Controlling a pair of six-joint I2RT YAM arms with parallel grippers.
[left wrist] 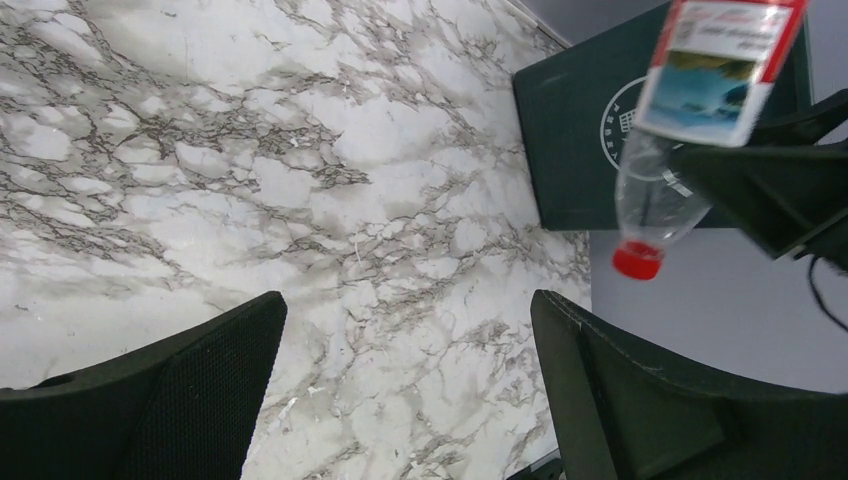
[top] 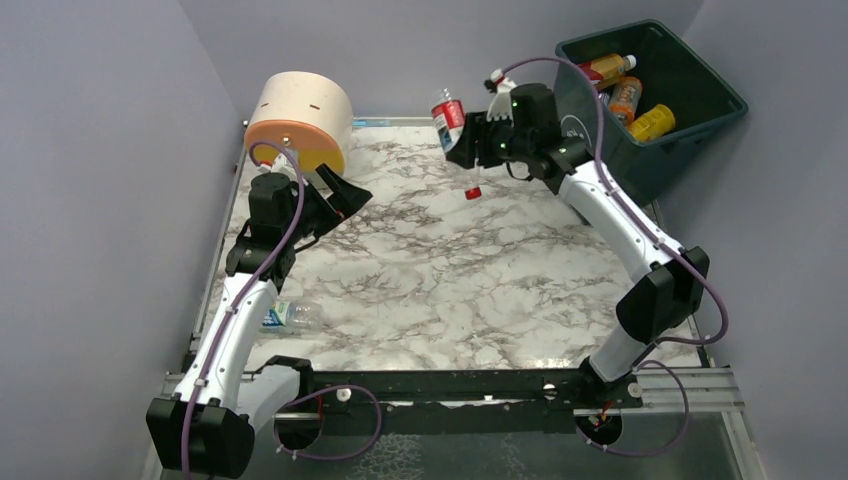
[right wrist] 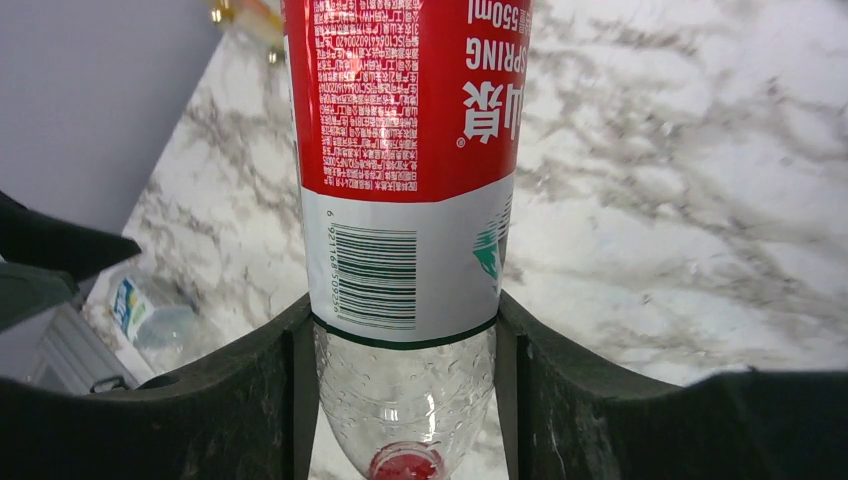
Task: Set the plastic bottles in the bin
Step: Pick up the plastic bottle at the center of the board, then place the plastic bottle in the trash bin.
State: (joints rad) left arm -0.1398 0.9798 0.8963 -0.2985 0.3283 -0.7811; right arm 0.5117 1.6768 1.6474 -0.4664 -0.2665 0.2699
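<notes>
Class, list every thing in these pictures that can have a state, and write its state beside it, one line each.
right hand, shut on the red-label bottle
red-label bottle, held off the table, cap on and pointing down
left hand, open and empty
bin, three bottles lying inside
blue-label bottle, lying on its side on the table
</notes>
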